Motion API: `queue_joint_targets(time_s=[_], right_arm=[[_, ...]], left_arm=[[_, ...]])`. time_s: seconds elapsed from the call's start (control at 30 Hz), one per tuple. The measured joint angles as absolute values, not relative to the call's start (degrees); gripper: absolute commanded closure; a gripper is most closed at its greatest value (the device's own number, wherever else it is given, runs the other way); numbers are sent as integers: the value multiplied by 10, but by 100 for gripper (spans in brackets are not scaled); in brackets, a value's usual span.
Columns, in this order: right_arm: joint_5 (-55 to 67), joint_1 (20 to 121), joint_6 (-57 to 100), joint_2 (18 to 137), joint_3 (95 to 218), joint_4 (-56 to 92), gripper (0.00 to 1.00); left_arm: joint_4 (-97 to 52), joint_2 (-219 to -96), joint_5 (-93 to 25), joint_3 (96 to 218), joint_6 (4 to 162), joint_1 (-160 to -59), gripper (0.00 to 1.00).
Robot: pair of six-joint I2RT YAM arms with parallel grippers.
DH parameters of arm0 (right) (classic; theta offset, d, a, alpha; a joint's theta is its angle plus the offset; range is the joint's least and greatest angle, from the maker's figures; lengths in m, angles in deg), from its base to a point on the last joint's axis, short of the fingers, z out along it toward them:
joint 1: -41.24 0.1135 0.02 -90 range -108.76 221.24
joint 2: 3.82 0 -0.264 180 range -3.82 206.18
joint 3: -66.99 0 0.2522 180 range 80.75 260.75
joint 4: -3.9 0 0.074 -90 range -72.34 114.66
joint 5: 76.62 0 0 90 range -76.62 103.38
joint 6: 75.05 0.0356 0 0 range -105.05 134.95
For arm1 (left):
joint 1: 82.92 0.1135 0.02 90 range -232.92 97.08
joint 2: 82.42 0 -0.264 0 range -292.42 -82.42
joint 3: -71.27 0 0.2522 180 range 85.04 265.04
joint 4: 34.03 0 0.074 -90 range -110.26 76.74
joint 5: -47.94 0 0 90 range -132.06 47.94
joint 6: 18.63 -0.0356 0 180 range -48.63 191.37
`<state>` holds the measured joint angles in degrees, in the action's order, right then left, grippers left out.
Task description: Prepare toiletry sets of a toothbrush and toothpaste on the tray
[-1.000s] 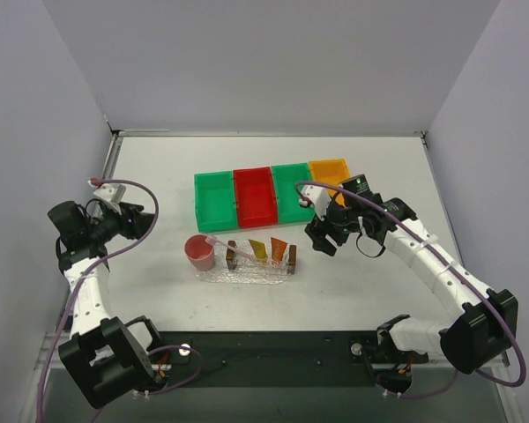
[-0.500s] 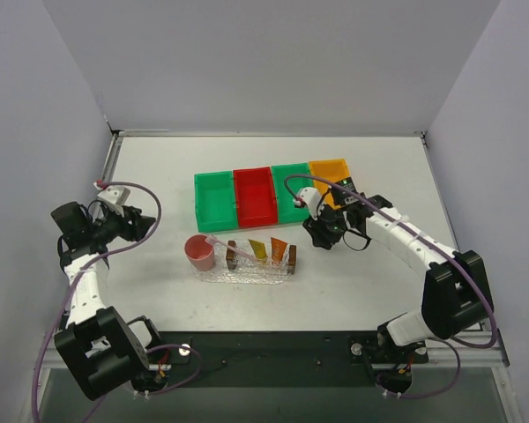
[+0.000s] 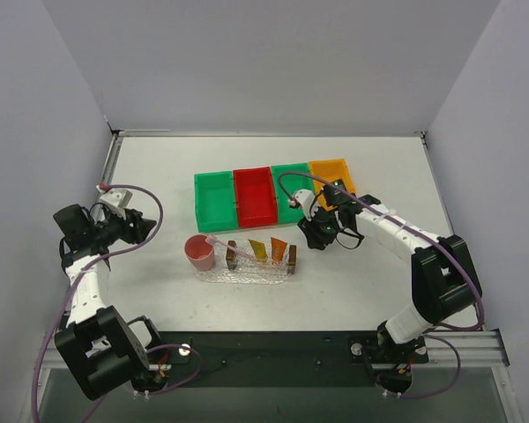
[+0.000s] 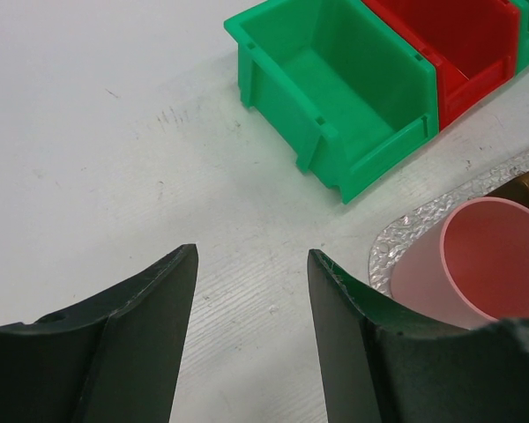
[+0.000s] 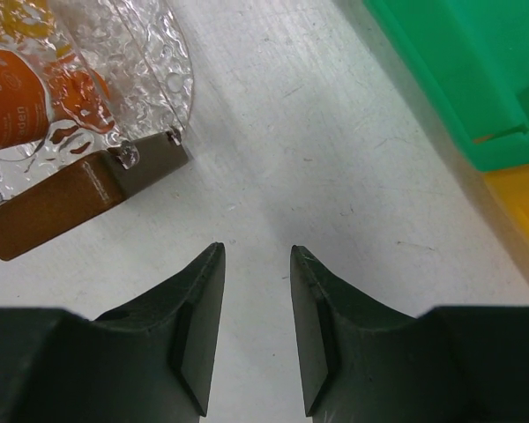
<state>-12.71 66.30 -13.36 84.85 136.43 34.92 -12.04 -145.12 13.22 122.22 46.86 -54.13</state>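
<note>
Clear brown-handled plastic tray [image 3: 293, 257] mid-counter: one yellow and one orange toothpaste tube [image 3: 278, 249] inside, slim pink toothbrush [image 3: 225, 243] at left end | right end effector [image 5: 256, 256] moved beside tray's right end, jaws narrowed, empty | left end effector [image 4: 251, 256] apart | probably final adjusting.

The tray [image 3: 293, 258] is sitting just left of the right gripper [image 5: 256, 250], tubes [image 3: 279, 249] standing in it; bins [image 3: 253, 198] are lying behind it.

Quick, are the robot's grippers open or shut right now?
Left gripper: open, empty.
Right gripper: open a little, empty.
</note>
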Motion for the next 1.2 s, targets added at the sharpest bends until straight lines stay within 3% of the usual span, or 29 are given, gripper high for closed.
queue_joint_targets(time_s=[1.2], right_arm=[[-154,715,-91,881,1382,347,70]], left_arm=[[-118,-1451,125,1220,451,-541,37]])
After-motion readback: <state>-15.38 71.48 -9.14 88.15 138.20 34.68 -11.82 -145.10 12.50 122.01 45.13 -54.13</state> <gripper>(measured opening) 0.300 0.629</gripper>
